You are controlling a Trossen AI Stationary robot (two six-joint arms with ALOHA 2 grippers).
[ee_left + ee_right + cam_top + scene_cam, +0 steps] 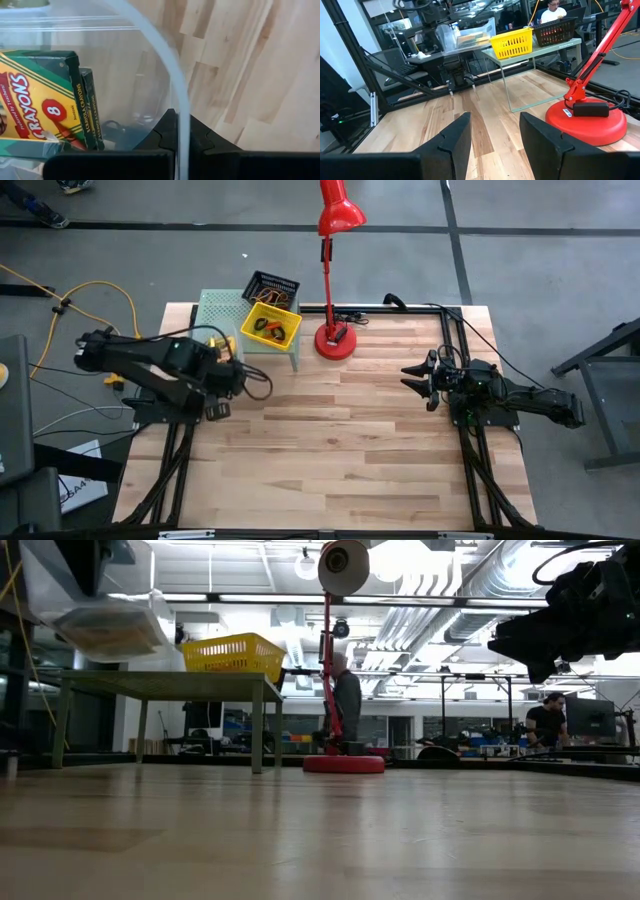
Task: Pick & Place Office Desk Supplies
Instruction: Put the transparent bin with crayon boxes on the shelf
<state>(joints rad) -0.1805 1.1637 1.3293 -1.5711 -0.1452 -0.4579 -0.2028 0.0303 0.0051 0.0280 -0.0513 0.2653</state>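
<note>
**Status: clear bin with crayon boxes held aloft; placement is pending.**

High view: left gripper is hovering beside the rack carrying yellow bin and mesh bin. Left wrist view: fingers are pinching the clear bin wall; crayon boxes are sitting inside. Right wrist view: right gripper is waiting, spread, empty.
</note>
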